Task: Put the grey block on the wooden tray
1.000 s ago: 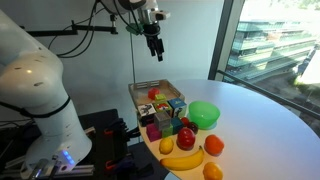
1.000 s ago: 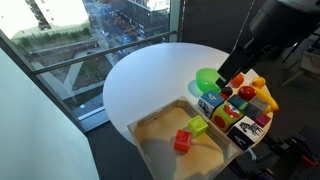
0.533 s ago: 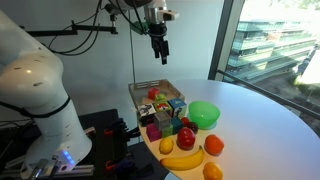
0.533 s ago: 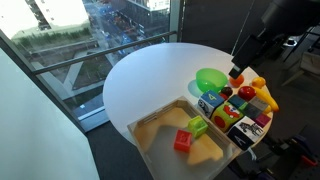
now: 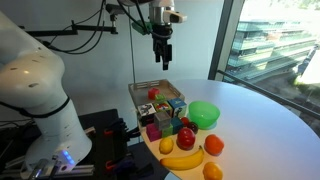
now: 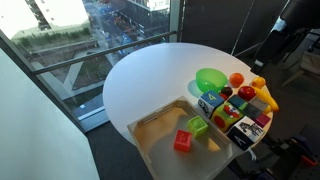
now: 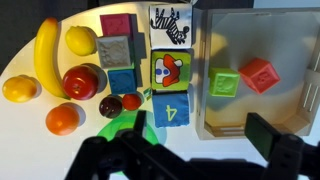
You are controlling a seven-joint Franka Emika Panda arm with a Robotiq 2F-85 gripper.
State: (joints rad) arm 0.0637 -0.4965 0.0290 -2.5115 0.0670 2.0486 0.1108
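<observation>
In the wrist view the grey block (image 7: 113,50) sits among coloured blocks, between a pink block (image 7: 118,22) and a blue block (image 7: 122,80). The wooden tray (image 7: 245,112) lies to the right and holds a green block (image 7: 225,82) and a red block (image 7: 260,73). My gripper (image 7: 185,150) is open and empty, high above the table, over the gap between the block cluster and the tray. In an exterior view the gripper (image 5: 162,60) hangs well above the tray (image 5: 147,90). The tray also shows in the exterior view from the window side (image 6: 160,130).
A bright-green bowl (image 5: 204,114) stands next to the blocks. A banana (image 7: 45,55), a lemon (image 7: 80,40), a red apple (image 7: 80,82) and an orange (image 7: 62,118) lie beyond the blocks. The round white table (image 6: 150,80) stands beside a window.
The gripper has moved sideways, staying open and empty. In the window-side exterior view the arm has drawn back toward the upper right. No object has moved.
</observation>
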